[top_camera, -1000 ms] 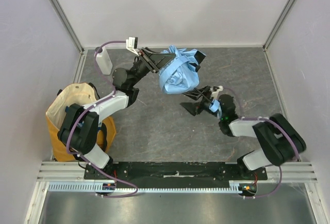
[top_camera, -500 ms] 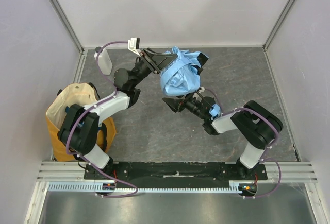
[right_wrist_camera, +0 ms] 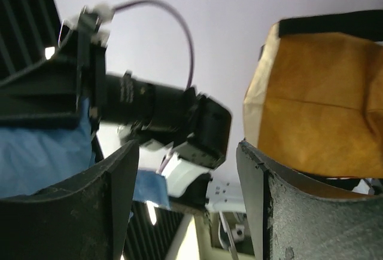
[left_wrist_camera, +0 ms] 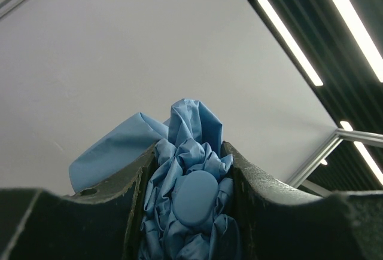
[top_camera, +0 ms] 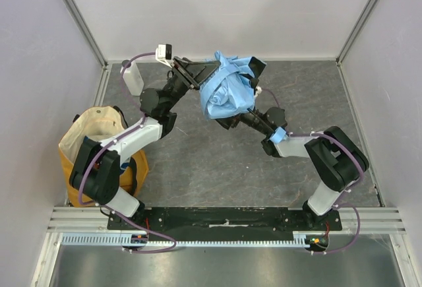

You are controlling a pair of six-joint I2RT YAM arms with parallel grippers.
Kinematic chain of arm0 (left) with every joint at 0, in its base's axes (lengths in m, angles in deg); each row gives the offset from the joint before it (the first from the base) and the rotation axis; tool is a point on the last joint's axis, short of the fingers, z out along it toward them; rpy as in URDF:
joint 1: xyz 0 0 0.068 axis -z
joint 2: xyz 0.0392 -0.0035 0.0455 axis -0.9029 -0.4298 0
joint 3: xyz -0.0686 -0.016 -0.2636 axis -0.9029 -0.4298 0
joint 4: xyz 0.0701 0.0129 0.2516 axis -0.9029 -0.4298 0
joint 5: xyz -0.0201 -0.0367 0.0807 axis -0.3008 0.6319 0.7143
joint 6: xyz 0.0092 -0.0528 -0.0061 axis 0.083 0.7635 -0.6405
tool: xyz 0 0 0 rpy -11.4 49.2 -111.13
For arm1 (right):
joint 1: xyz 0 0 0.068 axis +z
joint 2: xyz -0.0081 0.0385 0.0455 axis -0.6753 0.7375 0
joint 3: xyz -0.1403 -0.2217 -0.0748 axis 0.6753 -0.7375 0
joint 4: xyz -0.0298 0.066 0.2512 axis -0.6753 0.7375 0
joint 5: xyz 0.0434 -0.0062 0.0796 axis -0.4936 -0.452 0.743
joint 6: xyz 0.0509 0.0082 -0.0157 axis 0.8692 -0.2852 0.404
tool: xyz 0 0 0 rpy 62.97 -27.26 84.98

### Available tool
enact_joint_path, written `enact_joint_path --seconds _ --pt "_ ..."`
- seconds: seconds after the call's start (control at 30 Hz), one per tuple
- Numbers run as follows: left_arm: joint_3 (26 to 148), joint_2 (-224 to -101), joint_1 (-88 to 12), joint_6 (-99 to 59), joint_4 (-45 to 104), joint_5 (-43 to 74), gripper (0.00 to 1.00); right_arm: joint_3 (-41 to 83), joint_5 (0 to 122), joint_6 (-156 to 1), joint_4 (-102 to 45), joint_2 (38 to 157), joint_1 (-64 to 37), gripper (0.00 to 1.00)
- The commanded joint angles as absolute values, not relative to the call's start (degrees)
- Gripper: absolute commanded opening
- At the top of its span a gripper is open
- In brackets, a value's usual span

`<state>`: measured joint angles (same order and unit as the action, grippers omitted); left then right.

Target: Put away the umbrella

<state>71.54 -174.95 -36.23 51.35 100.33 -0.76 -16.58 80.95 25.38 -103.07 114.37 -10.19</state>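
Note:
The umbrella (top_camera: 227,92) is a crumpled sky-blue bundle held up over the back middle of the table. My left gripper (top_camera: 201,76) is shut on it from the left. In the left wrist view the blue fabric and the umbrella's round blue cap (left_wrist_camera: 194,197) fill the gap of the left gripper (left_wrist_camera: 188,170). My right gripper (top_camera: 231,121) reaches up under the bundle's lower edge. In its own view the right gripper (right_wrist_camera: 188,158) is open with nothing between the fingers, and blue fabric (right_wrist_camera: 36,158) shows at the left.
A yellow-and-cream tote bag (top_camera: 89,145) stands open at the left edge beside the left arm's base, also seen as the tote bag (right_wrist_camera: 317,110) in the right wrist view. A white bottle (top_camera: 132,77) lies at the back left corner. Walls close in three sides.
My right gripper has swung from the table's middle right up and left to just beneath the umbrella. The left arm has shifted the bundle slightly upward.

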Motion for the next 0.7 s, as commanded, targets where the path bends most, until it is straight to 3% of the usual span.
enact_joint_path --seconds 0.0,0.37,0.67 --pt "77.36 -172.0 -36.07 59.2 123.07 2.33 0.02 -10.79 90.06 21.12 -129.82 109.81 -9.35 0.72" --pt "80.8 -169.89 -34.4 61.66 122.99 4.61 0.02 -6.57 91.55 20.41 -129.9 106.46 -3.81 0.67" --pt "79.66 -168.84 -32.91 60.87 122.99 5.31 0.02 -5.61 88.03 20.5 -129.9 104.53 -1.7 0.57"
